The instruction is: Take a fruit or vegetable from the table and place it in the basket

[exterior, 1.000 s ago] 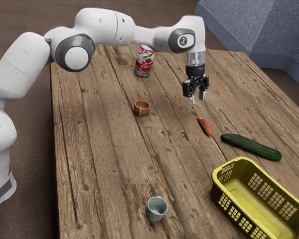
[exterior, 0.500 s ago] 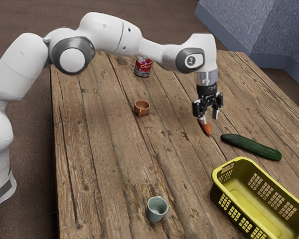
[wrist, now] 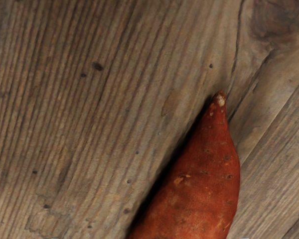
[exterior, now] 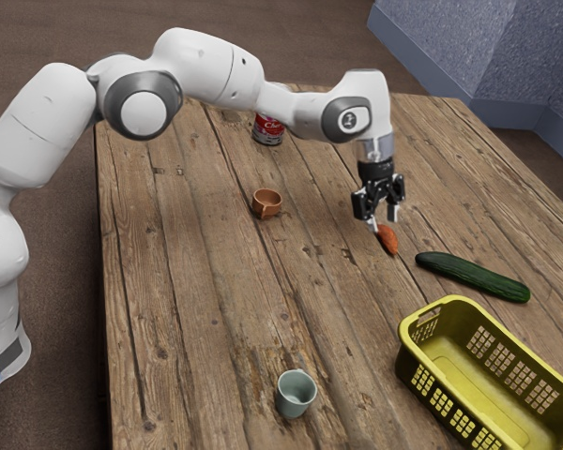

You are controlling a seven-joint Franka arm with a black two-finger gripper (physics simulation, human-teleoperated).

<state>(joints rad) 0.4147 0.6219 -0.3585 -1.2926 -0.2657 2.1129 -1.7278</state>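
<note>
**Grasp risk noted at the sweet potato; lift not yet secured**

The jaws of the gripper (exterior: 383, 223) are seen parted, with nothing clasped; the sweet potato (exterior: 388, 241) is found on the table (exterior: 197, 281), just under the hand, its tapered tip and thicker body made out in the wrist view; closing on the root is judged the step in hand. Should it be gripped towards one end, a swing or slip may be caused by the off-centre weight and the narrowing skin; should the descent be misaligned, the root may be struck from above and rolled aside. The cucumber (exterior: 474, 277), lying between root and basket (exterior: 408, 364), could be knocked if the carry were kept too low; the raised wall of the basket could likewise be clipped by a drooping end, and the load lost outside. Little hazard is expected from the brown cup (exterior: 266, 204), the can (exterior: 269, 129) or the grey-green cup (exterior: 296, 398), all being well apart from the likely route.
</note>
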